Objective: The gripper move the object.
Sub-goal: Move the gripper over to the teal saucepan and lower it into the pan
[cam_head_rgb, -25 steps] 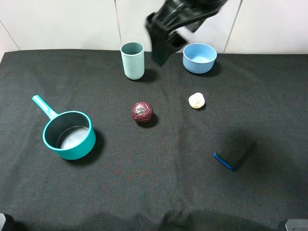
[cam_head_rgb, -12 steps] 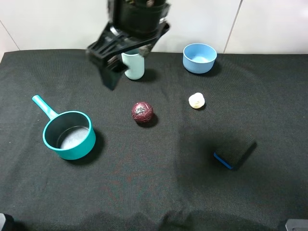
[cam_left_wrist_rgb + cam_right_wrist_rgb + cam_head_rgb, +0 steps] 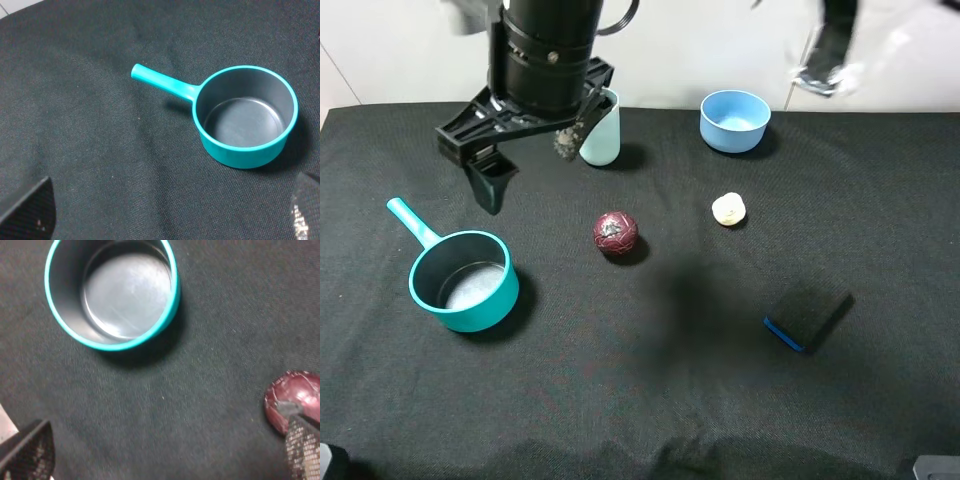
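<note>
The teal saucepan (image 3: 465, 283) is seen upright on the left part of the black tabletop (image 3: 620, 400), with its long handle pointed to the rear left, and it is touched by nothing. Above the rear left of the tabletop a black arm (image 3: 545, 70) is seen, ending in a bracket whose two fingers (image 3: 488, 190) are spread wide with nothing between them (from this view alone it cannot be told to which side the arm belongs). In the left wrist view the left gripper (image 3: 165, 210) is shown only by its fingers at the two far corners, so they are wide apart and nothing is held; the whole saucepan is seen beyond them, well apart. In the right wrist view the right gripper (image 3: 162, 447) is spread wide in the same way and nothing is held; the saucepan is seen from above, and a maroon ball (image 3: 292, 402) is partly hidden behind one finger. A pale-teal cup (image 3: 605, 140) and a light-blue bowl (image 3: 734, 120) are placed at the rear.
</note>
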Available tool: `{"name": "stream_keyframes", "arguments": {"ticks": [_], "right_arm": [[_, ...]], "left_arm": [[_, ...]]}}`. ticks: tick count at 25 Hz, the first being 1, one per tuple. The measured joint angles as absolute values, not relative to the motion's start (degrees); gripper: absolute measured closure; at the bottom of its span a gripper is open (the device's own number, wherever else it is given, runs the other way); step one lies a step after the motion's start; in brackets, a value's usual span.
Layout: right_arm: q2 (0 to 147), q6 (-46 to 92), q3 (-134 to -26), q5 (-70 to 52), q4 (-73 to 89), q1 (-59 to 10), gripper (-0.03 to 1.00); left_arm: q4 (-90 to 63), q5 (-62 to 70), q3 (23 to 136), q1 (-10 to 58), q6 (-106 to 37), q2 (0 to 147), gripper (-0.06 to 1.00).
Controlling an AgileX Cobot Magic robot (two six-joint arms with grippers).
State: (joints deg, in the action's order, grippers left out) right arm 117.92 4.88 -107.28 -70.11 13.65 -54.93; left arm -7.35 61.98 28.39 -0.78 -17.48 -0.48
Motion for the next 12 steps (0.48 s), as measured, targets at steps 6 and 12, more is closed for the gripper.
{"name": "stream_keyframes", "arguments": {"ticks": [6, 12], "right_arm": [[123.08, 3.88, -111.19, -70.11, 14.20, -54.93, 0.27], [128.00, 2.26, -115.32, -70.05, 14.08, -54.93, 0.27]], "left_arm": [[-7.35, 61.98, 28.39, -0.78, -17.48, -0.48, -0.05], [-7.35, 61.98, 28.39, -0.78, -17.48, -0.48, -0.05]]}}
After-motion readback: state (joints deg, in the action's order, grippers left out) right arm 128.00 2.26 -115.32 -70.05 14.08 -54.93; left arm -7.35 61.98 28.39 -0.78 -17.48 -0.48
